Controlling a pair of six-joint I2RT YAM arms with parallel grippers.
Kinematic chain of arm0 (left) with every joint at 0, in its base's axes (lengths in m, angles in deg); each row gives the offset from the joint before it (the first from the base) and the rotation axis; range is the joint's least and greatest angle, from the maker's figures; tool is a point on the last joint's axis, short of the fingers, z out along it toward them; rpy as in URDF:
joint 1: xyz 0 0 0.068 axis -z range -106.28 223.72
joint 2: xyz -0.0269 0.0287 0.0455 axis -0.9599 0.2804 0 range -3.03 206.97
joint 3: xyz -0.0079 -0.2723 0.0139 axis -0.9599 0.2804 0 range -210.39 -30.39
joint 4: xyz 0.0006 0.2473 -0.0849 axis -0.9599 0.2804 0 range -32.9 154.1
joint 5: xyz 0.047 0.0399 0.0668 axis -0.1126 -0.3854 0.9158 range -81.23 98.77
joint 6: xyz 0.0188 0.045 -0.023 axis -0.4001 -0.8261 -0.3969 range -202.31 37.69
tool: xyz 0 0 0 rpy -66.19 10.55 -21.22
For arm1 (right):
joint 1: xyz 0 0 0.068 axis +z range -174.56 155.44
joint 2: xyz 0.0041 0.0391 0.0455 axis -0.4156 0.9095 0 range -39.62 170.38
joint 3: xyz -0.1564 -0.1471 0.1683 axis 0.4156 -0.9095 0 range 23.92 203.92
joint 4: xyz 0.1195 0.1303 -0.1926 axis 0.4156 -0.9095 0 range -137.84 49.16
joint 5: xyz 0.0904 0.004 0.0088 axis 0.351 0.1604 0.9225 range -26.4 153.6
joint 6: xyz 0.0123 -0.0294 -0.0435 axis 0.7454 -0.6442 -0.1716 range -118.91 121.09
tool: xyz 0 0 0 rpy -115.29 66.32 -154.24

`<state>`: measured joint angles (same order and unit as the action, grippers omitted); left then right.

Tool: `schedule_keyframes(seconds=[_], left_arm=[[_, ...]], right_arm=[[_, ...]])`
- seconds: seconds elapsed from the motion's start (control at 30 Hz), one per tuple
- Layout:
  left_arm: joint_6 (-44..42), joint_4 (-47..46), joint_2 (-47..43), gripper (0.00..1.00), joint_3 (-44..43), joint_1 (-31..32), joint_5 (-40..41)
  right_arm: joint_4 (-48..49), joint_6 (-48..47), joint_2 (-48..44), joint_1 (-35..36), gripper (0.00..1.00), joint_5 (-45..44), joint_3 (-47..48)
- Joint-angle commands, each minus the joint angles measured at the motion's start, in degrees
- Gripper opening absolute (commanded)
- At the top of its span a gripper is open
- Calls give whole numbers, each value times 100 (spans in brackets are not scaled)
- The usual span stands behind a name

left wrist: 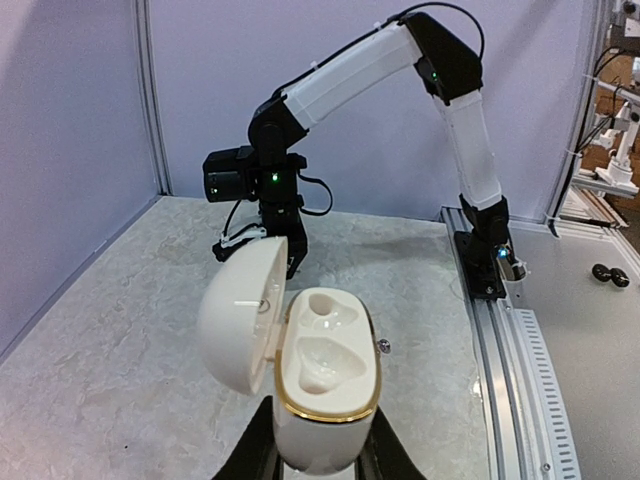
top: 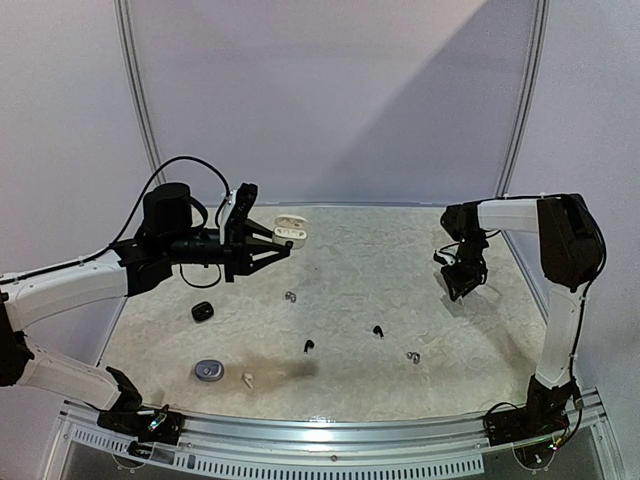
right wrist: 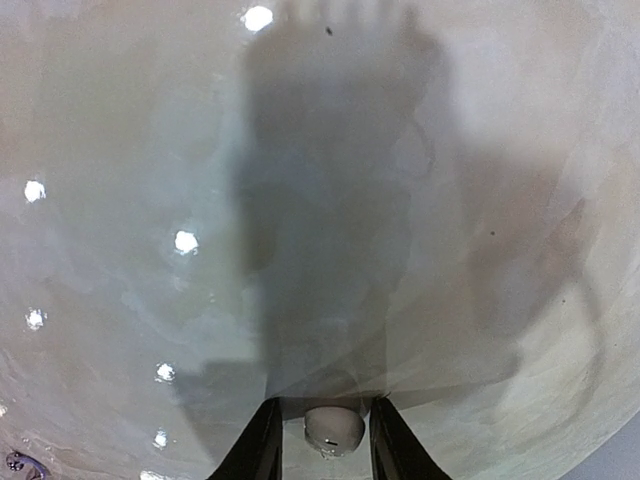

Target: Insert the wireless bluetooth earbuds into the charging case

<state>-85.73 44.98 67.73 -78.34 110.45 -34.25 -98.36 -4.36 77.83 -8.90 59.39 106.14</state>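
White open charging case (left wrist: 325,375) pinched in left hand (left wrist: 320,455); right hand (right wrist: 323,445) is closing around white earbud (right wrist: 333,425).

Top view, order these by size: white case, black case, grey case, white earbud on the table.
1. white case, open, raised toward camera
2. grey case and black case, about alike
3. white earbud on the table

The case (left wrist: 325,370) in the left gripper (left wrist: 322,455) is glossy white with a thin gold rim. The earbud (right wrist: 334,428) at the right gripper (right wrist: 324,435) is white. Below both, the table (top: 400,260) is cream, marbled grey.
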Motion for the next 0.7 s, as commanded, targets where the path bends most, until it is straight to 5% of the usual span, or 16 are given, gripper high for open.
schedule_keyframes(seconds=[0.0,0.67], left_arm=[[-74,61,-36,0,13,10,-12],[167,-282,-19,0,13,12,515]], right_arm=[[-236,-87,184,-53,30,5,-307],[-518,253,-299,2,5,586,392]])
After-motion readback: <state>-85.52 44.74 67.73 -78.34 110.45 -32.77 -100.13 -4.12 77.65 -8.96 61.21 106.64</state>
